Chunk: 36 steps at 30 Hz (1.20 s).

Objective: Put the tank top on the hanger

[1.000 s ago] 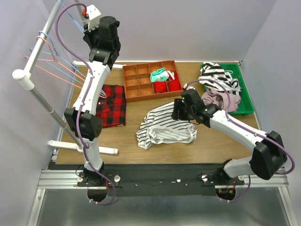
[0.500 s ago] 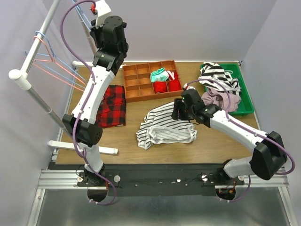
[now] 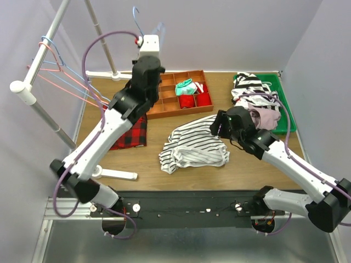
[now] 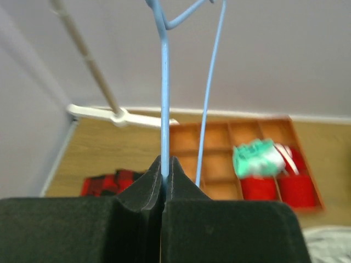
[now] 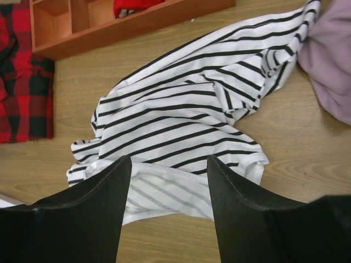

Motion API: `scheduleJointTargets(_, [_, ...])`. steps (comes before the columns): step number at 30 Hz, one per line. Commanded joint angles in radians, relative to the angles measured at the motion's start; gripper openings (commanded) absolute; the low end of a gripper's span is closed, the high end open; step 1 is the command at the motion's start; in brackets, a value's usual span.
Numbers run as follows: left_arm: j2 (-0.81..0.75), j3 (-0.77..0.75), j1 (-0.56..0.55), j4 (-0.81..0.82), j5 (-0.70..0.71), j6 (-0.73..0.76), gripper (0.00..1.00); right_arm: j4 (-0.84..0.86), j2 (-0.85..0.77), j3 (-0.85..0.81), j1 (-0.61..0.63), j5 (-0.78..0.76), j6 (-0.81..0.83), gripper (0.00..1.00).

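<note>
The tank top (image 3: 192,145), white with thin black stripes, lies crumpled on the wooden table's middle; it fills the right wrist view (image 5: 181,115). My right gripper (image 3: 220,126) hovers over its right edge, open and empty, jaws wide apart (image 5: 169,164). My left gripper (image 3: 148,43) is raised high above the tray's left end and is shut on the light-blue wire hanger (image 3: 136,15). In the left wrist view the hanger's wire (image 4: 164,98) runs up from between the closed jaws (image 4: 165,164).
A brown compartment tray (image 3: 156,87) with red and green cloths stands at the back. A green bin (image 3: 286,112) holds a broad-striped garment (image 3: 252,87). A red plaid shirt (image 3: 131,129) lies left. A white rack (image 3: 33,66) with pink-red hangers (image 3: 60,82) stands far left.
My left arm has swung right, away from the rack, carrying the blue hanger over the tray. My right gripper has shifted slightly right, to the tank top's edge.
</note>
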<state>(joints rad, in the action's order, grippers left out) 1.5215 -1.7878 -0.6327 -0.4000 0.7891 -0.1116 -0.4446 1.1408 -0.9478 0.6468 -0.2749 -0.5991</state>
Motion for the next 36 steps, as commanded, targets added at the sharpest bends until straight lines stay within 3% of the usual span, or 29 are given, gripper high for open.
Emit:
scheduleJointTargets(1, [-0.239,0.273,-0.080,0.013,-0.310,-0.095,0.00,-0.086,-0.050,0.032,-0.001,-0.130,-0.086,0.65])
scheduleJointTargets(4, [-0.378,0.419,-0.130,-0.017,-0.407,-0.118,0.00,-0.098,-0.088,0.085,-0.001,-0.107,-0.140,0.65])
scheduleJointTargets(5, [-0.409,0.457,-0.142,-0.022,-0.513,-0.143,0.00,-0.094,-0.110,0.122,-0.001,-0.096,-0.152,0.64])
scheduleJointTargets(9, [-0.567,0.608,-0.211,-0.043,-0.714,-0.160,0.00,-0.104,-0.151,0.193,0.001,-0.069,-0.220,0.62])
scheduleJointTargets(13, [-0.607,0.654,-0.289,-0.167,-0.734,-0.140,0.00,-0.163,-0.177,0.213,0.001,-0.089,-0.252,0.60])
scheduleJointTargets(15, [-0.619,0.660,-0.318,-0.244,-0.713,-0.134,0.00,-0.204,-0.185,0.211,-0.001,-0.096,-0.260,0.54])
scheduleJointTargets(23, [-0.658,0.696,-0.355,-0.424,-0.764,-0.141,0.00,-0.296,-0.239,0.228,-0.001,-0.083,-0.269,0.49])
scheduleJointTargets(29, [-0.699,0.738,-0.364,-0.473,-0.830,-0.152,0.00,-0.237,-0.225,0.276,-0.001,-0.009,-0.277,0.44])
scheduleJointTargets(36, [-0.635,0.745,-0.384,-0.478,-0.861,-0.138,0.00,-0.207,-0.217,0.282,-0.001,-0.026,-0.284,0.44])
